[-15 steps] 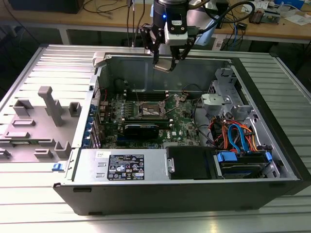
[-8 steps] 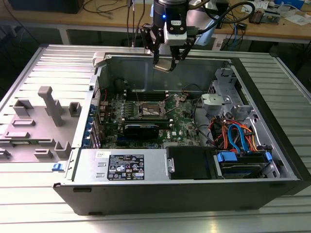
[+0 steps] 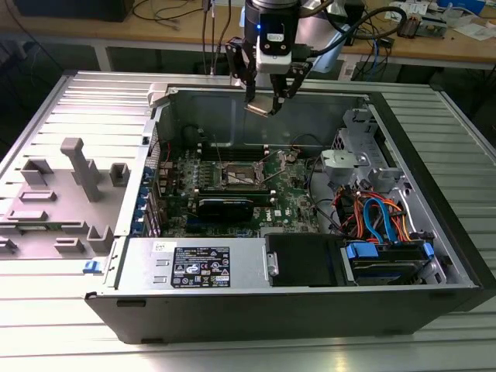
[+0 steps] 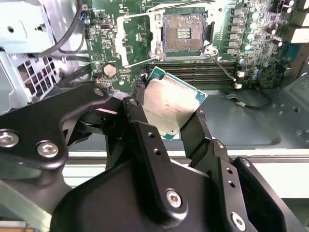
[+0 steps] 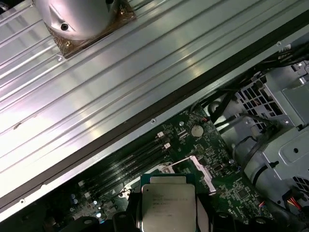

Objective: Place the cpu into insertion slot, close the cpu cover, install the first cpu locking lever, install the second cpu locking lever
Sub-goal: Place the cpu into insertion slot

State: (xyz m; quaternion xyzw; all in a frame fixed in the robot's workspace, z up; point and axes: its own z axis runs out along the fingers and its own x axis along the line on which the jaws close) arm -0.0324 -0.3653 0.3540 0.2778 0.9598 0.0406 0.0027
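Gripper (image 3: 264,104) high over the open computer case (image 3: 446,209) in the exterior view, close to the far wall, shut on the cpu (image 3: 258,107). Grips the chip by two opposite edges: in the second wrist view, black fingers (image 4: 140,104) pressed against the sides of the cpu (image 4: 171,104), silver-grey metal top toward the camera, green rim visible along two sides, the whole chip tilted rather than level. In the first wrist view, the same cpu (image 5: 168,208) seen on its metal face (some print on it). Insertion slot (image 4: 183,33) well apart from the chip, down on the green motherboard (image 4: 241,29): dark square frame, exposed contacts, greyish centre. Cpu cover (image 4: 122,42) swung open just beside the slot, not over it. Long narrow memory slots (image 4: 193,72) alongside the slot, a round coin battery (image 4: 110,70) near the cover. Insertion slot (image 3: 239,177) in the exterior view roughly below the gripper, on the case floor. Labelled power supply box (image 3: 194,267) along the near edge of the case, blue and orange cables (image 3: 380,217) toward the exterior view's right. Grey fixture plate (image 3: 70,178) just beside the case on the exterior view's left, all on a ribbed metal tabletop (image 3: 310,356).
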